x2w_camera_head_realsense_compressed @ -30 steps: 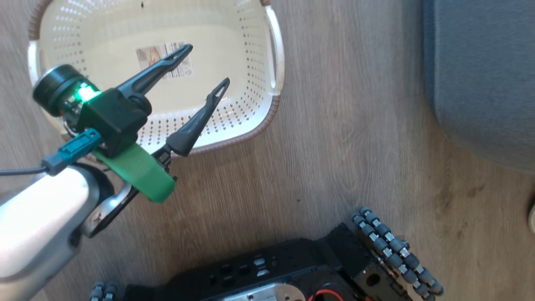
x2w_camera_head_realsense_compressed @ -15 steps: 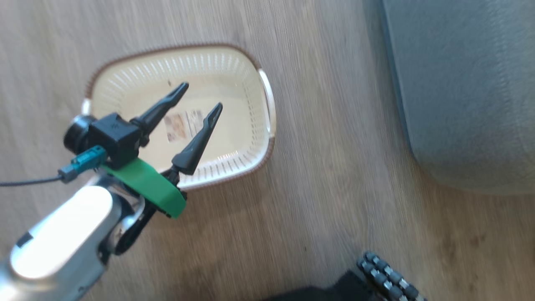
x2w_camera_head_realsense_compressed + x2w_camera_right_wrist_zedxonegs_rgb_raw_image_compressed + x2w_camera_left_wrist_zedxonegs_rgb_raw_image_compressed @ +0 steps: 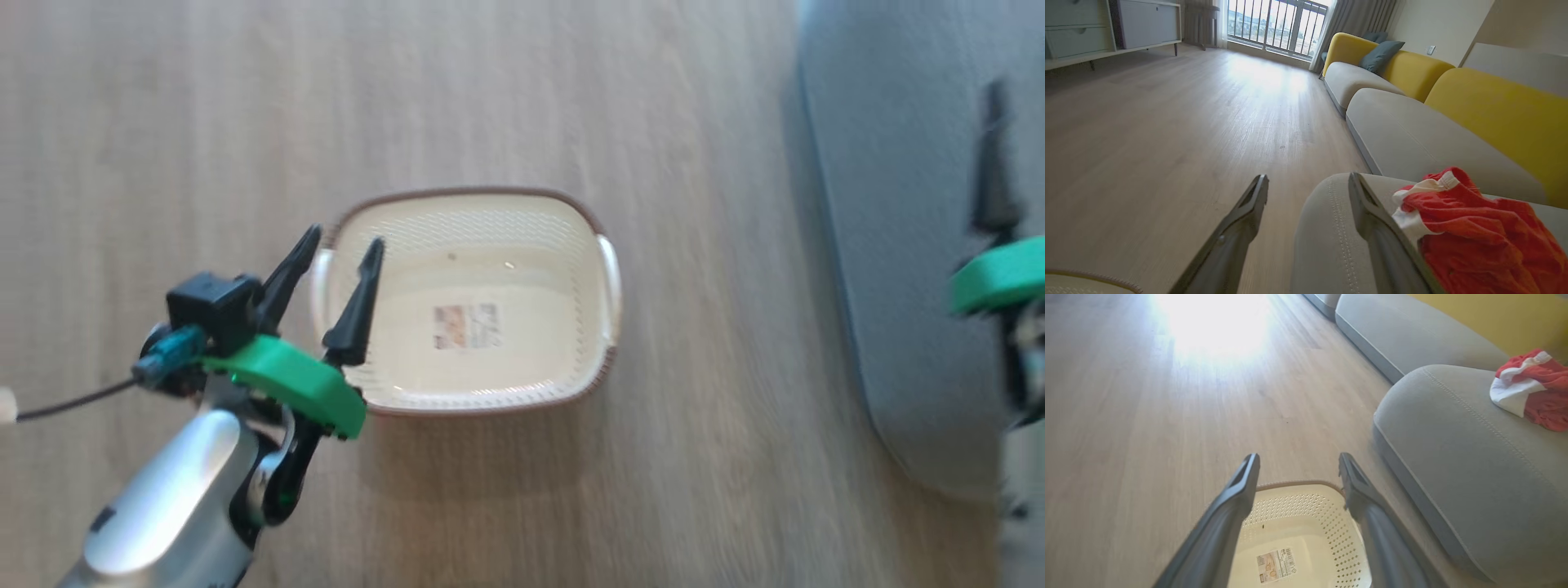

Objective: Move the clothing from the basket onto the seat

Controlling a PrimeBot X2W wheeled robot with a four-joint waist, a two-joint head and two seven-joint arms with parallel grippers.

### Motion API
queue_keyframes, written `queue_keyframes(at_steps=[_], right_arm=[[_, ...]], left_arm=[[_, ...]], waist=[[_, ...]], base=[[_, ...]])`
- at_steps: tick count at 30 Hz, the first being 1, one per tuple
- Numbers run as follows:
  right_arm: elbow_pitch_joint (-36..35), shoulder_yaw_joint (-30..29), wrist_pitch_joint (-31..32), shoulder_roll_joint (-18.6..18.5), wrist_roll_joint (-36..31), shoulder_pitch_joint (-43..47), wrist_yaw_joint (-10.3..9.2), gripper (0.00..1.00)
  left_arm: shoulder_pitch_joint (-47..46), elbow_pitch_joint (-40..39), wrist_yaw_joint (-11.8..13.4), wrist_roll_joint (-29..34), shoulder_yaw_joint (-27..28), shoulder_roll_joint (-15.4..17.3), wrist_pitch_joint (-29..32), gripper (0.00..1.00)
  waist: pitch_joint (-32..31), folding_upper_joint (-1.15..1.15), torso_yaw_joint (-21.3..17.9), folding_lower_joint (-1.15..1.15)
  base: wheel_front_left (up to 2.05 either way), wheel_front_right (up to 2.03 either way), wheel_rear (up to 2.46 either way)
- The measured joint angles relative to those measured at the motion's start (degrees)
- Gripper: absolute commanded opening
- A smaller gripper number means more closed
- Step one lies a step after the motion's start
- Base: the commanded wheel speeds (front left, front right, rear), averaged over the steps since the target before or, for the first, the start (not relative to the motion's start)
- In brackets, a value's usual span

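Observation:
The cream basket (image 3: 467, 194) stands on the wooden floor holding just its paper label (image 3: 465, 325). My left gripper (image 3: 344, 241) hangs open above the basket's left rim with nothing between its fingers; its wrist view looks down past them into the basket (image 3: 1298, 510). The red and white clothing (image 3: 1474, 228) lies bundled on the grey seat (image 3: 1331, 245), just right of my open right gripper (image 3: 1307, 177). In the left wrist view the clothing (image 3: 1531, 388) rests on the seat (image 3: 1453, 457) at the far right. The seat (image 3: 898, 245) fills the head view's right side.
Bare wooden floor (image 3: 163, 122) surrounds the basket. More grey cushions with yellow backrests (image 3: 1412, 69) run along the wall, with a teal pillow (image 3: 1380, 55). A pale cabinet (image 3: 1110, 28) stands at far left and a balcony window (image 3: 1278, 24) at the back.
The head camera has risen and its view has shifted forward, so the basket looks smaller and the robot's base has left the picture. My left gripper now sits over the basket's left rim. My right arm has appeared over the seat.

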Motion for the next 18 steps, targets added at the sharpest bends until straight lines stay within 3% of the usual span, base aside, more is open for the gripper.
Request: queue_keyframes(at_steps=[5, 12, 18], right_arm=[[-0.9, 4.5, -2.6, 4.0, -2.8, 5.6, 0.0, 1.0], [4.3, 4.6, -8.9, 6.9, -8.1, 13.1, 0.0, 1.0], [9.3, 5.6, -10.9, 7.8, -6.2, 18.9, 0.0, 1.0]], left_arm=[[4.3, 3.6, -0.5, 2.2, 3.6, -2.2, 0.0, 1.0], [11.7, 7.8, -0.5, 7.5, 8.8, -6.4, 0.0, 1.0], [18.1, 9.4, 0.0, 12.6, 14.7, -8.8, 0.0, 1.0]], waist=[[-4.3, 0.0, 3.9, 0.0], [-10.9, 0.0, 8.3, 0.0], [-15.8, 0.0, 10.9, 0.0]], base=[[0.0, 0.0, 0.0], [0.0, 0.0, 0.0], [0.0, 0.0, 0.0]])
